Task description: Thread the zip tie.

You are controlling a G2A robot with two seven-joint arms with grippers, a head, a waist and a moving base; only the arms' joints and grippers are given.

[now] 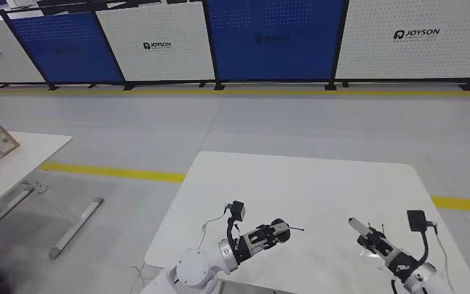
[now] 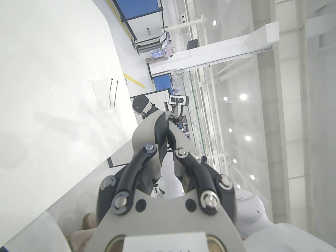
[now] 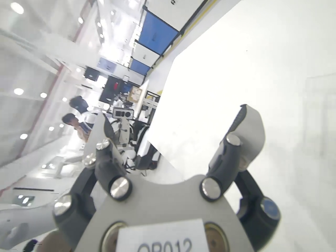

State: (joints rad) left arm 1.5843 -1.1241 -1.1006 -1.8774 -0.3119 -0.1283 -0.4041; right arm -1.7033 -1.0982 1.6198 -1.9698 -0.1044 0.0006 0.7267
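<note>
In the top view my left gripper (image 1: 281, 231) hovers over the near part of the white table (image 1: 308, 184). It is shut on a thin black zip tie (image 1: 295, 228) whose end pokes out toward the right arm. The left wrist view has the fingers (image 2: 160, 128) pressed together, and the tie between them is hidden. Two more black zip ties (image 2: 113, 93) lie side by side on the table, close to the right arm. My right gripper (image 1: 358, 224) sits near the front right of the table. It is open (image 3: 174, 119) with nothing between its fingers.
The table's near edge runs just under both arms, and bare tabletop stretches away toward the far edge. A second white table (image 1: 29, 147) stands to the left across the floor. A grey bar (image 1: 76, 228) lies on the floor between them.
</note>
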